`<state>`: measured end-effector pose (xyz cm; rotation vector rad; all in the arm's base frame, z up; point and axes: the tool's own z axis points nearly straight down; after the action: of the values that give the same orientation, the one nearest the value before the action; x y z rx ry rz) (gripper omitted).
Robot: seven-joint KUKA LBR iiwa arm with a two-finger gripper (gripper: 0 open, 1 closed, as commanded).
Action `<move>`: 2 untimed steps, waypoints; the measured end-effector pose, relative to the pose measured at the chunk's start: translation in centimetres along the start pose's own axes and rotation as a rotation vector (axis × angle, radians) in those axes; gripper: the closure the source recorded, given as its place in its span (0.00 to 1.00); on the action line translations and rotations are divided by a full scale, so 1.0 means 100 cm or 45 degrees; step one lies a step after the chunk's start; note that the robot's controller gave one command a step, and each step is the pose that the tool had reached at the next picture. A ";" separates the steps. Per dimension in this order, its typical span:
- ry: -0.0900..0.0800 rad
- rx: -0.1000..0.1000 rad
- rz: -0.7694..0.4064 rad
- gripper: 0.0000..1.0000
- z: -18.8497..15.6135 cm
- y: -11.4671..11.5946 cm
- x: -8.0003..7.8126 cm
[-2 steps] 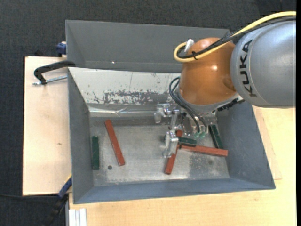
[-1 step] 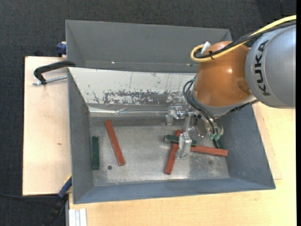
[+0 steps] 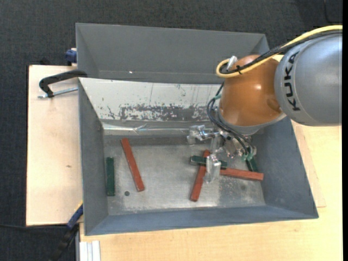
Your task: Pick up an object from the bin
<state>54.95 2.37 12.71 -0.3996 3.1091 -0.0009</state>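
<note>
1. The grey metal bin (image 3: 89, 162) carries a small heap of red and green sticks (image 3: 239, 173) at its right side.
2. Our hand (image 3: 213, 166) hangs low over that heap; we cannot tell whether it is apart or together.
3. The slim red stick (image 3: 196, 190) lies just beside the hand, its long axis slanting away toward the bin's near left.

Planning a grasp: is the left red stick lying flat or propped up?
Lying flat: the red stick rests full length on the bin floor, beside the green stick, not touching.

Pincer (image 3: 213, 166) low under orange wrist (image 3: 247, 99).
</note>
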 end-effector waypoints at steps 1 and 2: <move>0.011 -0.004 -0.215 0.00 0.060 -0.021 0.024; 0.002 -0.005 -0.596 1.00 0.056 -0.014 -0.004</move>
<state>55.77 1.15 7.06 -1.1112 2.9340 0.0021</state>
